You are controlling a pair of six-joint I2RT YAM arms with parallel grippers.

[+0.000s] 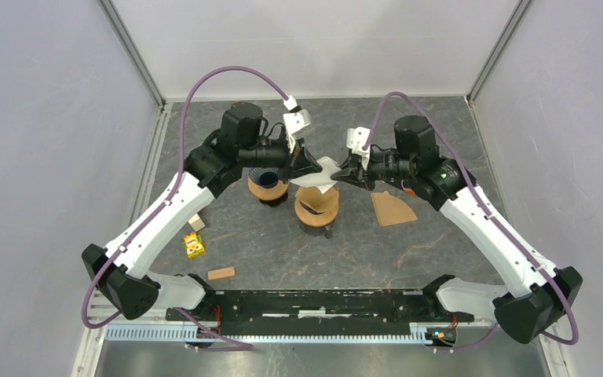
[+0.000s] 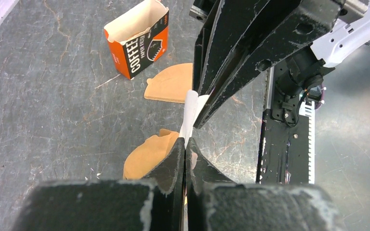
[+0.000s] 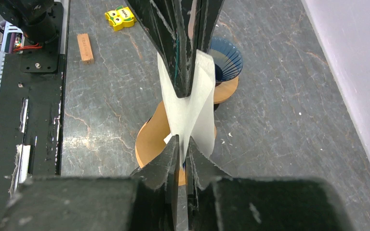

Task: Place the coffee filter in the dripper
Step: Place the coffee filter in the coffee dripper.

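Left end effector (image 2: 185,146) — clamped tight on white coffee filter (image 3: 195,103) | right end effector (image 3: 180,147) — pinching its opposite edge | filter aloft over brown-lined dripper (image 1: 317,207) on bench (image 1: 283,245)

Pale walls (image 1: 39,118) enclose a grey (veined) tabletop (image 1: 283,251)

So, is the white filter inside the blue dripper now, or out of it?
Out. The white filter hangs apart from the blue dripper, pinched by the left end effector and right end effector.

The white filter (image 3: 192,103) and both jaws hide much of the brown dripper (image 3: 149,139).
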